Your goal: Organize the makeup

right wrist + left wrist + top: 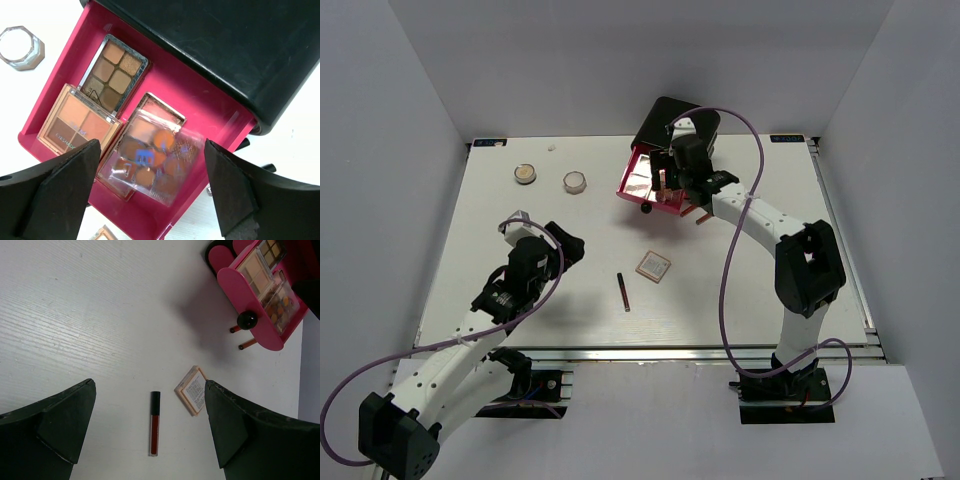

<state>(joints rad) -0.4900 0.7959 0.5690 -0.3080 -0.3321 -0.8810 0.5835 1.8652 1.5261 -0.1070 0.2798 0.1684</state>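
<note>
The black box [665,120] stands at the back with one pink drawer [650,180] pulled open. In the right wrist view the drawer [200,115] holds several eyeshadow palettes [115,75], the top one clear-lidded [155,157]. My right gripper [152,192] is open and empty just above that drawer. A square pink-beige palette [653,265] and a dark red stick [623,291] lie mid-table; both show in the left wrist view, the palette [191,390] and the stick [155,422]. My left gripper [150,435] is open and empty to the left of them. Two round compacts [525,174] [575,182] sit at the back left.
Two thin sticks [242,337] lie beside the open drawer, to its right. White walls close in the table on three sides. The metal rail [650,352] runs along the near edge.
</note>
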